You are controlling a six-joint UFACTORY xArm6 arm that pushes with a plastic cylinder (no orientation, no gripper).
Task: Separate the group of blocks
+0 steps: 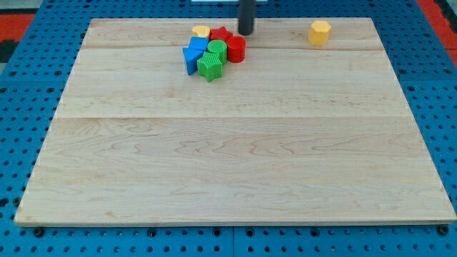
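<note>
A tight group of blocks sits near the view's top, left of centre. It holds a yellow block (201, 31) at the back, a red star-like block (221, 35), a red cylinder (235, 49), a green cylinder (216, 50), a green star-like block (210, 66), a blue block (198, 44) and a blue triangular block (191, 61). They touch one another. A yellow hexagonal block (320, 33) stands alone at the top right. My tip (245, 33) is just behind and right of the red cylinder, close to the group.
The blocks lie on a pale wooden board (235, 157) that rests on a blue perforated surface (14, 121). The group lies close to the board's top edge.
</note>
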